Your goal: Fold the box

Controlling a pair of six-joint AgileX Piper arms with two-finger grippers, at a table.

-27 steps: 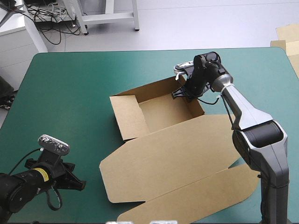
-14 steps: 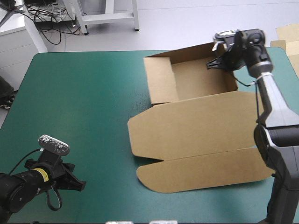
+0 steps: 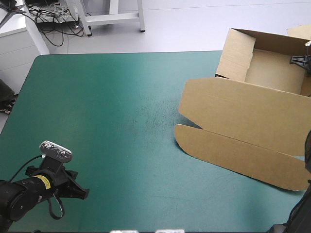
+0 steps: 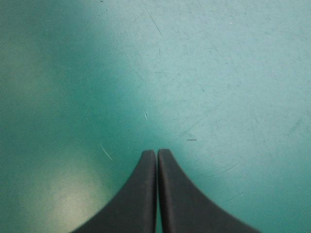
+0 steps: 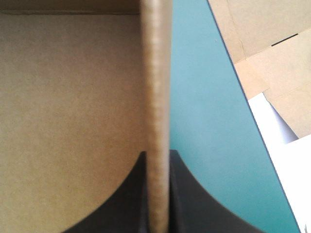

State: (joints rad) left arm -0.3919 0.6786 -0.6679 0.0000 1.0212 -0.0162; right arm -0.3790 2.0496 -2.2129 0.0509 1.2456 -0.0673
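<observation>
The brown box (image 3: 252, 111) is held partly lifted at the table's far right as an open tray with raised walls, its lid and front flap flat toward the middle. My right gripper (image 3: 301, 60) is at the tray's right wall, mostly out of the high view. In the right wrist view the right gripper (image 5: 158, 155) is shut on the box's upright wall (image 5: 156, 73), with the tray floor (image 5: 73, 97) to one side. My left gripper (image 3: 80, 192) rests low near the table's front left corner, far from the box. The left gripper (image 4: 156, 152) is shut with only teal-green cover ahead of it.
More brown board (image 5: 272, 34) lies on the floor beyond the table's right edge, close to the held wall; a corner of that board (image 3: 300, 30) shows behind the tray. The teal-green cover (image 3: 121, 111) stretches bare between the two arms.
My right gripper has dragged the box from the table's middle to its far right corner, turning it a little. The left arm has stayed put.
</observation>
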